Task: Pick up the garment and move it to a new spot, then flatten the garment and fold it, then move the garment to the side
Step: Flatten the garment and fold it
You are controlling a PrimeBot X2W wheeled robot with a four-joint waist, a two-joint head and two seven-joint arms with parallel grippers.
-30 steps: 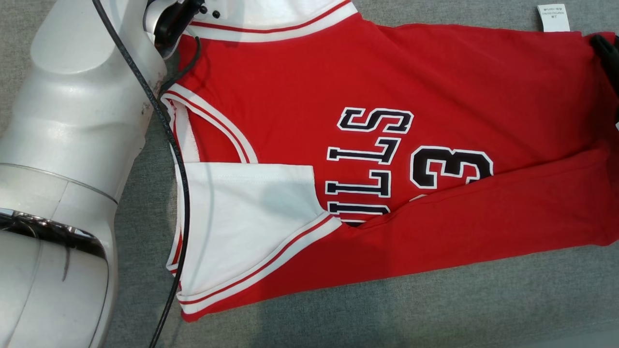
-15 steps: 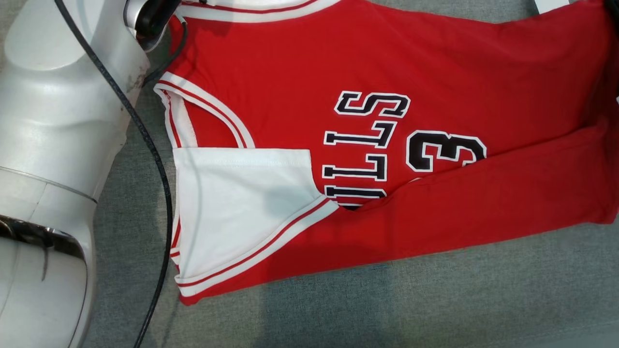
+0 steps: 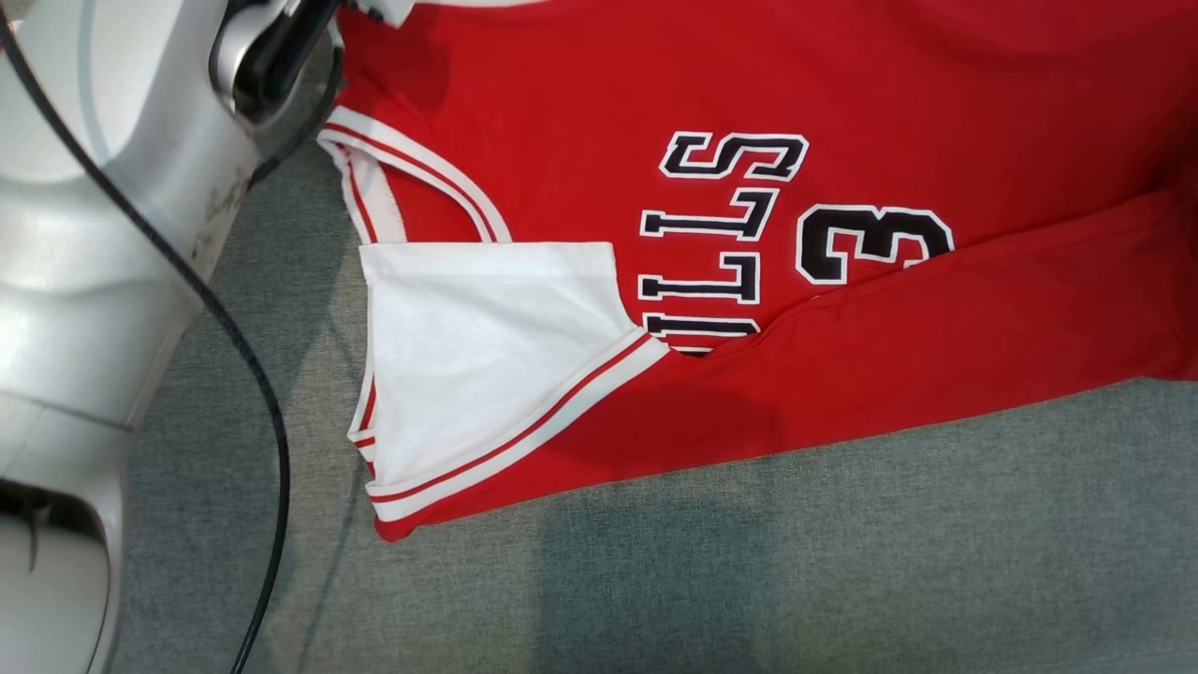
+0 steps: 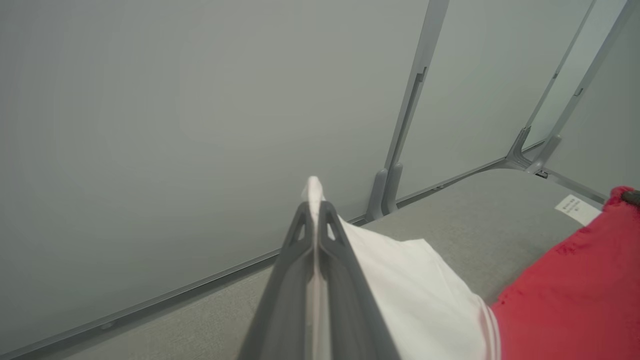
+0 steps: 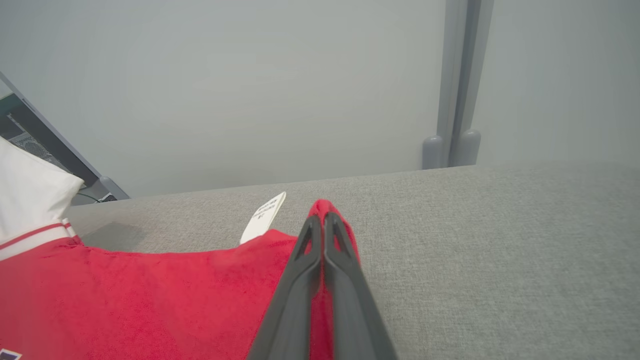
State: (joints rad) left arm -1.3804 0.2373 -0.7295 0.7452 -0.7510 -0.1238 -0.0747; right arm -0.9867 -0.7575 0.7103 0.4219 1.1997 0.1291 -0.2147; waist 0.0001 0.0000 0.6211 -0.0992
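Two pinches on garment (image 3: 599, 94) now: R fingers (image 5: 295, 290) newly tight

Test lab: grey fabric bench (image 5: 500, 250) walled by framed partition panels (image 4: 200, 125).

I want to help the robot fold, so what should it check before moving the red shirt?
1. Left gripper shut on the white part of the red and white basketball jersey: ok.
2. Right gripper shut on the jersey's red corner: ok.
3. Near edge folded over the black lettering: ok.
4. White care label clear of the right gripper: ok.
5. Cloth between the grippers lying flat: cannot tell.
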